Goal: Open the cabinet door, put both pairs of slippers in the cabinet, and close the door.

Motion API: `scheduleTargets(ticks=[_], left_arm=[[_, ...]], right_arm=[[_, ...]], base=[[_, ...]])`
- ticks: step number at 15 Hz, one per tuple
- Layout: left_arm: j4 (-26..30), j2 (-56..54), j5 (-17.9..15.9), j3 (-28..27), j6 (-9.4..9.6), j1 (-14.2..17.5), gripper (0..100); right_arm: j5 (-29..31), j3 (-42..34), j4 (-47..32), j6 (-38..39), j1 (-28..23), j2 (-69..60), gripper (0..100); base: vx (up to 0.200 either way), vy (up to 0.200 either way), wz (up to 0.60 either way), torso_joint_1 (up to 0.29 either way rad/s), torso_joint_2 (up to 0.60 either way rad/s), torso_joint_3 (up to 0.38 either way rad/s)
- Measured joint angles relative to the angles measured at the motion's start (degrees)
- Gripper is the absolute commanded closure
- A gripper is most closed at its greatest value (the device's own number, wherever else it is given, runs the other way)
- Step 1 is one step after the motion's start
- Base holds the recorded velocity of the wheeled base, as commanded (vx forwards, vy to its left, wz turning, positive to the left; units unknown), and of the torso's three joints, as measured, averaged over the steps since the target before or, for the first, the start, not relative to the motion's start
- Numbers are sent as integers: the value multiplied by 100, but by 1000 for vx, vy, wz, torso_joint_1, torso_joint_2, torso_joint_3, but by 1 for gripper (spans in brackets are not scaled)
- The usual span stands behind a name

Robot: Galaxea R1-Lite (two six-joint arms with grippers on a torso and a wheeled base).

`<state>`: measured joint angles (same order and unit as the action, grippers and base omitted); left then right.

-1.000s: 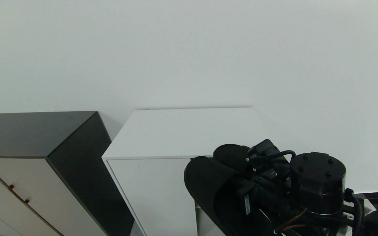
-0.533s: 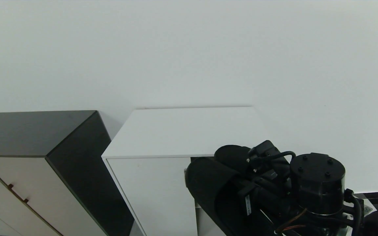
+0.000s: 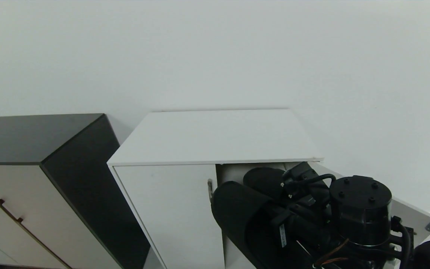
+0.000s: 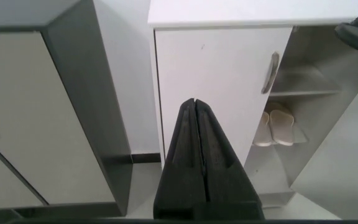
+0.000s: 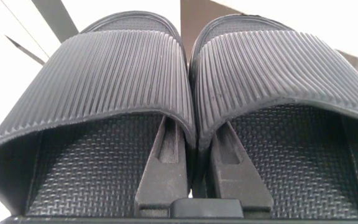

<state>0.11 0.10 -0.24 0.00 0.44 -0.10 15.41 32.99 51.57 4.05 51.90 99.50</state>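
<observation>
- Black ribbed rubber: the black slippers point(image 5: 117, 74) sit side by side in my right gripper point(image 5: 194, 165). One finger is inside each slipper, and the fingers are closed in on the two inner walls pressed between them.
- My left gripper point(image 4: 195, 104) holds nothing, and its jaws are pressed flat together. It hangs in front of the closed left door point(image 4: 213, 81) of the white cabinet point(image 3: 215, 136).
- The right door point(image 3: 413, 213) is swung open. Inside, the white slippers point(image 4: 278, 127) already lie on a lower level, beneath a shelf point(image 4: 303, 87).
- I am holding the black pair high, just in front of the open compartment and near the cabinet's top edge.
- Risk, as I judge it: my grip is only on soft inner walls. A bump or tilt could let one slipper slide free and fall outside the cabinet.
- Risk: the toes could catch the closed door's edge, its handle point(image 4: 270, 73), or the shelf front if I push in off-line.
- Risk: setting this pair down low could land it on the white slippers and shove them aside.
- Risk: my right arm is close beside the open door and could knock it further round or partly shut.
- Hard to make out: from the head view my own arm covers most of the opening.
- Hard to make out: my right fingertips are buried under the straps.
- Cut off: the cabinet's floor, and how deep the shelf runs. I cannot tell how much free room there is.
</observation>
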Motion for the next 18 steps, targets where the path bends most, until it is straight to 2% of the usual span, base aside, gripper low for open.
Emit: scheduleTargets(ticks=[10,18], left_arm=[[-1,-2,4,0,-11,0,100],[0,-2,6,0,-26,0,100]], right_arm=[[-37,-6,132,7,-24,9,100],[-41,-13,132,7,-50,122,100]], base=[[0,0,0,-205,521,317],[0,0,0,-140,468,333]])
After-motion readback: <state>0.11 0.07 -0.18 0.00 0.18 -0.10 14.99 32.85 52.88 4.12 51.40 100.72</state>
